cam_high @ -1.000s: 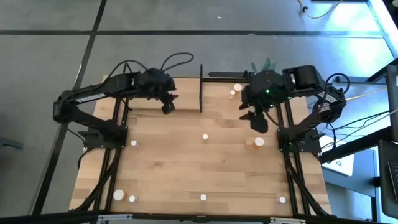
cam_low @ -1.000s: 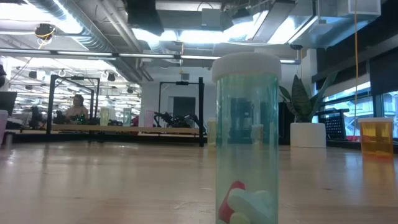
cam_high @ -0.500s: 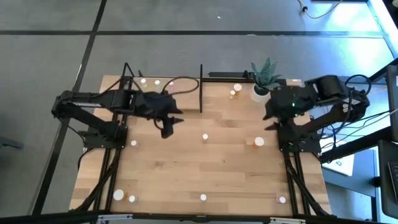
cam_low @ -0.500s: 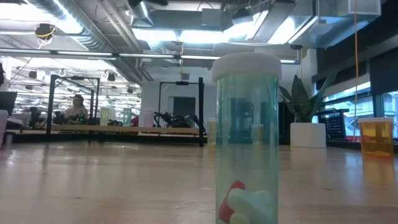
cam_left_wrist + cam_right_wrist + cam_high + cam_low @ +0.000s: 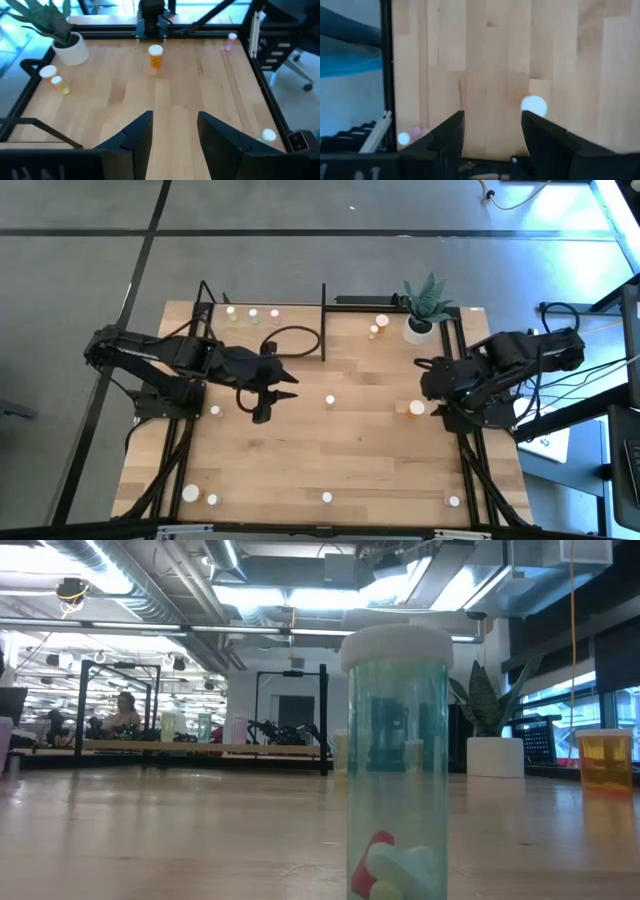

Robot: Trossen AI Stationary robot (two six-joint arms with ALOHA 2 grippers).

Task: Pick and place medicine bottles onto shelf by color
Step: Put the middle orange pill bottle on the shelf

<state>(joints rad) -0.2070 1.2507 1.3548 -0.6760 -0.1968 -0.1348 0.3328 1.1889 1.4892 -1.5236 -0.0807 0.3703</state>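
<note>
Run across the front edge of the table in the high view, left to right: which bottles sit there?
Large white cap → small teal-green bottle → white-capped bottle at middle front → white-capped bottle by the right front corner.

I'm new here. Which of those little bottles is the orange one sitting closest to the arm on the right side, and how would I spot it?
Start at the potted plant in the table's far right corner, then come straight toward the near edge to the right gripper. Just beside it on the bare wood stands the orange medicine bottle. It stands alone, wider than the small yellow bottle near the plant, and its orange body shows beneath the white cap.
</note>
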